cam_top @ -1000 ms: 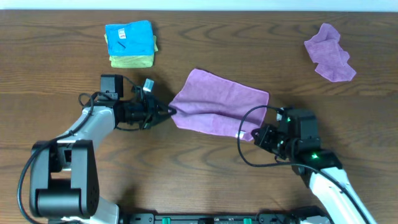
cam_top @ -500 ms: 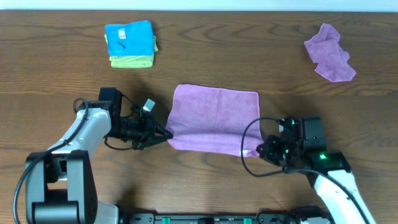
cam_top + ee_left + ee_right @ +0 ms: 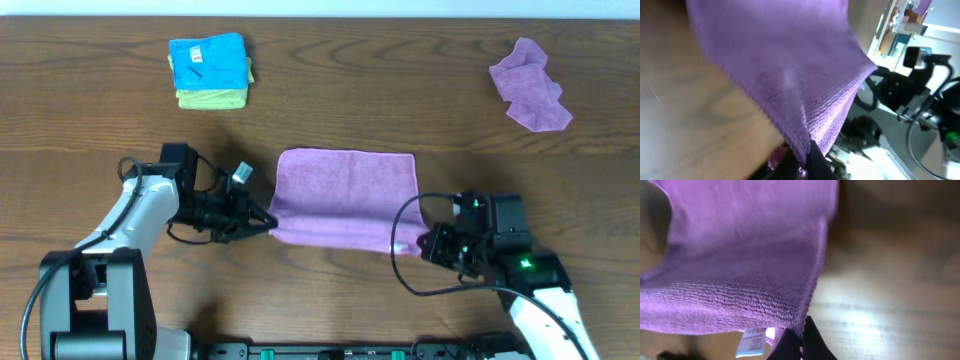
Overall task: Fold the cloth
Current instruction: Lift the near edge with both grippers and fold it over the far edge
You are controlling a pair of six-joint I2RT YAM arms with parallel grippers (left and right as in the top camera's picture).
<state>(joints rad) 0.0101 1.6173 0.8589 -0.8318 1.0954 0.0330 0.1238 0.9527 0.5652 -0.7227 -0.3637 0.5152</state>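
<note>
The lilac cloth [image 3: 345,198] lies stretched across the table's middle in the overhead view. My left gripper [image 3: 268,224] is shut on its near left corner. My right gripper [image 3: 420,245] is shut on its near right corner. In the left wrist view the cloth [image 3: 785,65] hangs from the shut jaws [image 3: 802,162]. In the right wrist view the cloth [image 3: 745,255] is pinched at its edge by the shut jaws [image 3: 799,337]. Its small white tag [image 3: 754,341] hangs just left of them.
A stack of folded cloths, blue [image 3: 207,59] on yellow-green [image 3: 212,97], sits at the back left. A crumpled purple cloth [image 3: 530,84] lies at the back right. The table is dark wood.
Both grippers have pulled the cloth's near edge toward the front of the table. The cloth has turned from a slanted lie to square with the table.
</note>
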